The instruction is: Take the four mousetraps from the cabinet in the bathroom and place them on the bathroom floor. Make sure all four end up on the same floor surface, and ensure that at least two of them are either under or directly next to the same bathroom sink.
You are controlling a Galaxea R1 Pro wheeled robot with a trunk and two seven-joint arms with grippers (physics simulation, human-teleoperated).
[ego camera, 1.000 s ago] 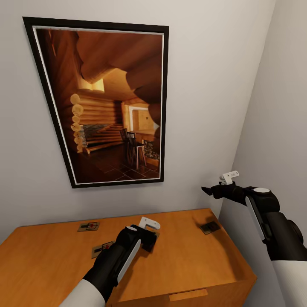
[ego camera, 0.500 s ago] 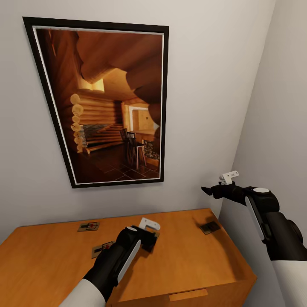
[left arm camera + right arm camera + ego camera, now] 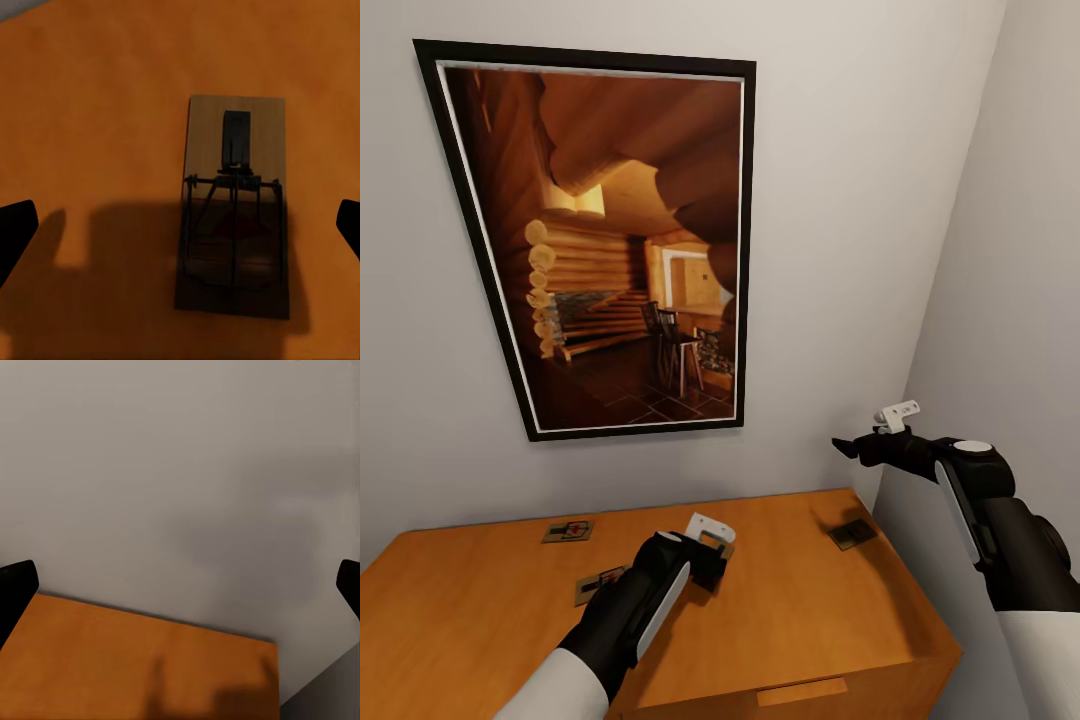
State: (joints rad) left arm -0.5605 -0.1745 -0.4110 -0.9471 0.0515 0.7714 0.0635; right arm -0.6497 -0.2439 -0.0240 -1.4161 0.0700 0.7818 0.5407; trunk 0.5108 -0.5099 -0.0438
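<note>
Our left gripper [image 3: 712,562] hangs low over the cabinet [image 3: 810,620] top, fingers spread wide either side of a mousetrap [image 3: 234,206] lying flat beneath, not touching it. Three more mousetraps sit on the same top: one near the wall [image 3: 568,531], one beside our left forearm [image 3: 598,583], one at the right end [image 3: 853,534]. Our right gripper [image 3: 847,447] hovers above that end, apparently open.
</note>
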